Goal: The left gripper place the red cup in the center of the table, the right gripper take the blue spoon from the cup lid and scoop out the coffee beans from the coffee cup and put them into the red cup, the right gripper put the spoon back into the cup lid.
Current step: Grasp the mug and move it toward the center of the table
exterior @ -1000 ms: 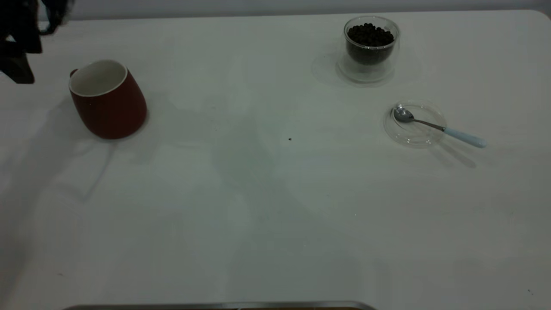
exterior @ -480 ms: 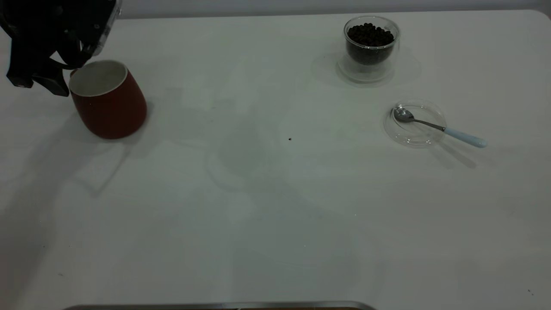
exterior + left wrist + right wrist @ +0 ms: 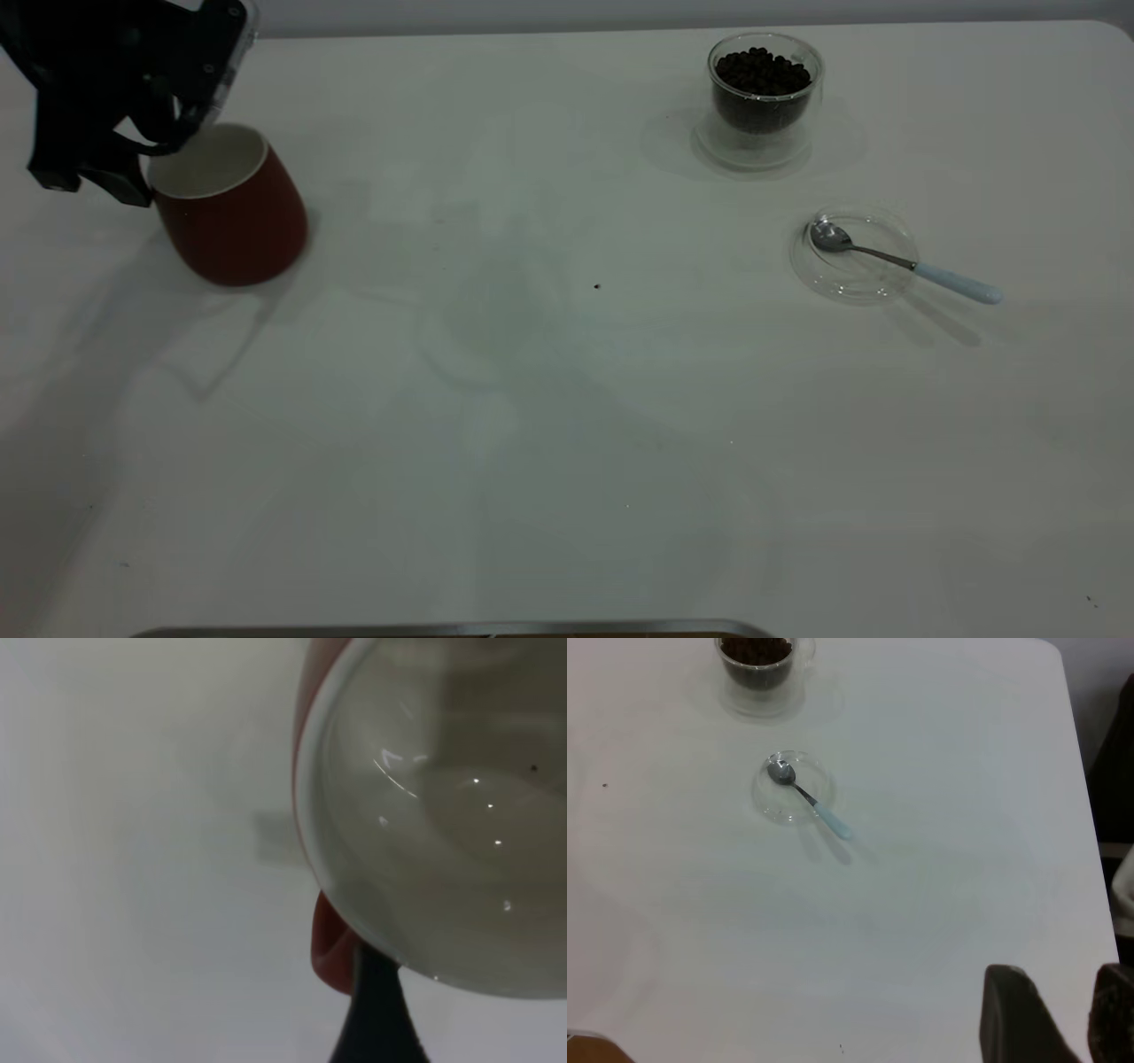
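Closing in on the rounded dark-red ceramic mug (image 3: 232, 213) at the white surface's (image 3: 549, 425) left side, the left claw (image 3: 133, 151) is outside its rim by the handle; whether it grips yet, I cannot tell. Next comes carrying it to the centre. The right claw (image 3: 1050, 1014) waits open, parked.

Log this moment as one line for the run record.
left gripper: at red cup handle, table's left | right gripper: parked, open | blue spoon: on cup lid
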`<act>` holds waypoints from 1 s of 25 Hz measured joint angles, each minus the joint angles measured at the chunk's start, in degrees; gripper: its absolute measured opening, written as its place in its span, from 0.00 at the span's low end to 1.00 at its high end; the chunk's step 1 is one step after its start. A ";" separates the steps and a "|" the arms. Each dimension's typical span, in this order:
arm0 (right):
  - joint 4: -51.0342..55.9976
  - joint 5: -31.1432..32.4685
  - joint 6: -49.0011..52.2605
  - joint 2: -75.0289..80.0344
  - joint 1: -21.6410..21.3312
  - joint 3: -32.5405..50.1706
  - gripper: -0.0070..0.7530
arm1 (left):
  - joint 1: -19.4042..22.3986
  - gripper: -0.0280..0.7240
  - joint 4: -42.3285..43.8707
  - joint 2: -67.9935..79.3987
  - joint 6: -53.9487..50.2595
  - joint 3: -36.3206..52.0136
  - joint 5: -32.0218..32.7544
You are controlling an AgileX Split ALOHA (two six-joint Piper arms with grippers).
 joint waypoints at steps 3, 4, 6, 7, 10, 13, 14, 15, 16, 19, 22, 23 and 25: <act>0.00 0.00 0.00 0.00 0.00 0.00 0.33 | -1.98 0.82 -2.07 0.08 0.00 0.00 -0.51; 0.00 0.00 0.00 0.00 0.00 0.00 0.33 | -3.02 0.82 -2.68 0.08 -0.07 0.00 -0.70; 0.00 0.00 0.00 0.00 0.00 0.00 0.33 | -5.16 0.82 -4.51 0.08 -0.19 0.00 -0.97; 0.00 0.00 0.00 0.00 0.00 0.00 0.33 | -6.38 0.82 -5.68 0.08 -0.34 0.00 -1.05; 0.00 0.00 0.00 0.00 0.00 0.00 0.33 | -9.95 0.82 -9.45 0.08 -1.33 0.00 -1.12; 0.00 0.00 0.00 0.00 0.00 0.00 0.33 | -13.77 0.82 -12.50 0.08 -3.11 0.00 -1.78; 0.00 0.00 0.00 0.00 0.00 0.00 0.33 | -15.08 0.82 -13.19 0.08 -3.96 0.00 -2.25; 0.00 0.00 0.00 0.00 0.00 0.00 0.33 | -16.13 0.82 -13.81 0.08 -5.11 0.00 -2.85; 0.00 0.00 0.00 0.00 0.00 0.00 0.33 | -17.27 0.82 -13.81 0.08 -6.38 0.00 -3.34; 0.00 0.00 0.00 0.00 0.00 0.00 0.33 | -19.98 0.82 -14.11 0.08 -10.24 0.00 -4.93; 0.00 0.00 0.00 0.00 0.00 0.00 0.33 | -21.30 0.82 -14.11 0.08 -13.66 0.00 -5.54; 0.00 0.00 0.00 0.00 0.00 0.00 0.33 | -21.51 0.82 -14.11 0.02 -14.69 0.00 -5.54; 0.00 0.00 0.00 0.00 0.00 0.00 0.33 | -21.58 0.82 -13.81 -0.82 -16.41 0.00 -4.78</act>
